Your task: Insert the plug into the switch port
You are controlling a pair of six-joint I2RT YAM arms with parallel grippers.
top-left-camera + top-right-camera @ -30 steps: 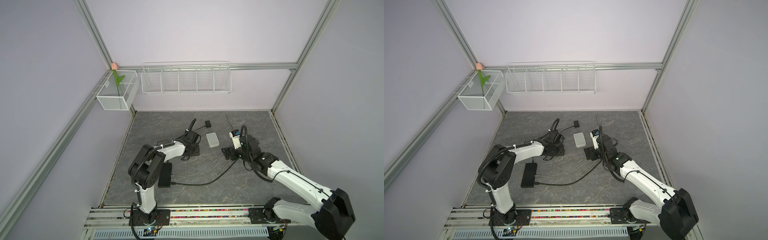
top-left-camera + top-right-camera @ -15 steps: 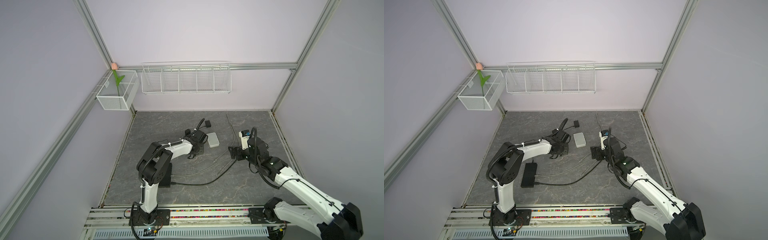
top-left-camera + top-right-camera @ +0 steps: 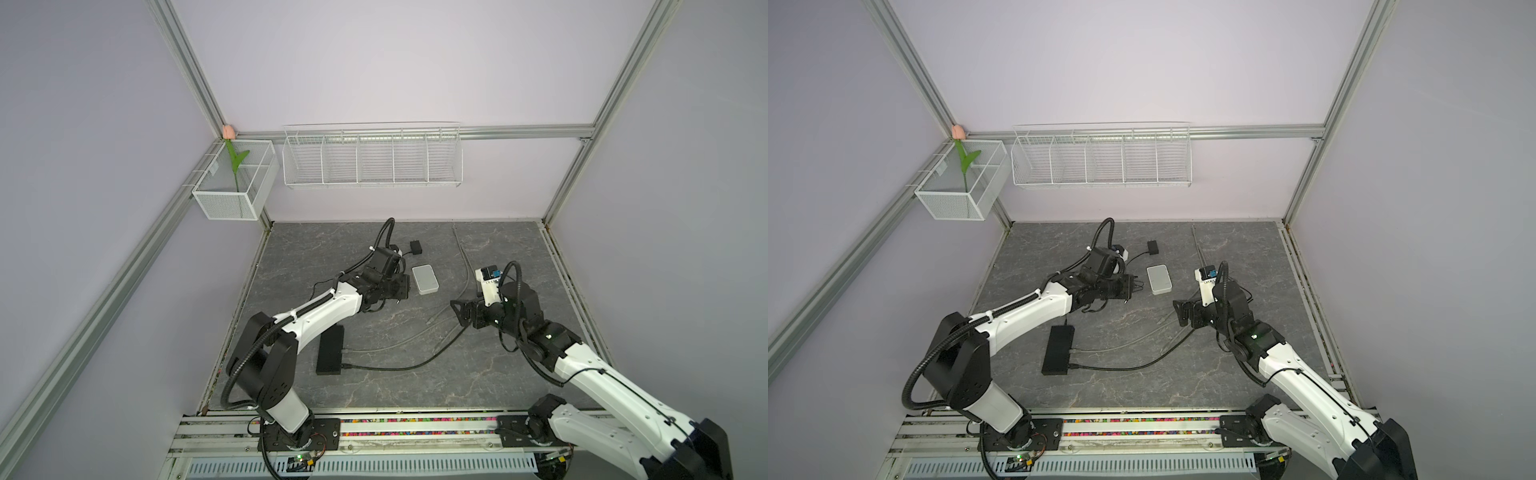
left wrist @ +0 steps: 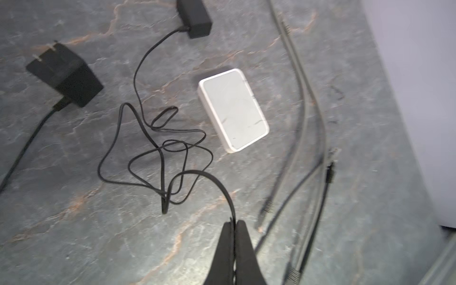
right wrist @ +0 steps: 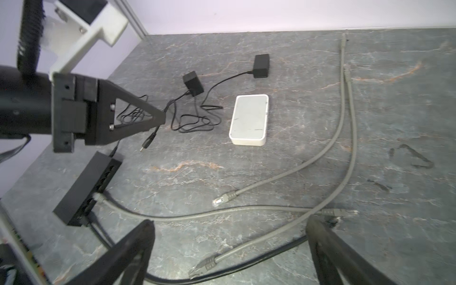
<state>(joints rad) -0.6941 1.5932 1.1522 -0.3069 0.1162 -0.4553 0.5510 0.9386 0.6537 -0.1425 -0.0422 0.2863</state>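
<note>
**Figure.** Plug pickup before insertion.

- **Left arm:** The left gripper (image 4: 233, 225) has its fingers pressed together on the thin black cable (image 4: 222, 188), a short way up from the plug (image 5: 147, 142). The plug dangles tilted, clear of the table (image 3: 415, 395). A hold this close to the tip probably limits swing when aiming.
- **Targets:** The white box (image 4: 233, 109) lies just beside this gripper. The black switch (image 5: 84, 187) lies nearer the robot bases, with 2 cables already seated in its port row. Which unit takes the plug cannot be told.
- **Right arm:** The right gripper (image 5: 229, 222) hovers over the grey network cables (image 5: 283, 177) with its jaws spread wide. It holds nothing, so it is likely free to steady the receiving unit.
</note>
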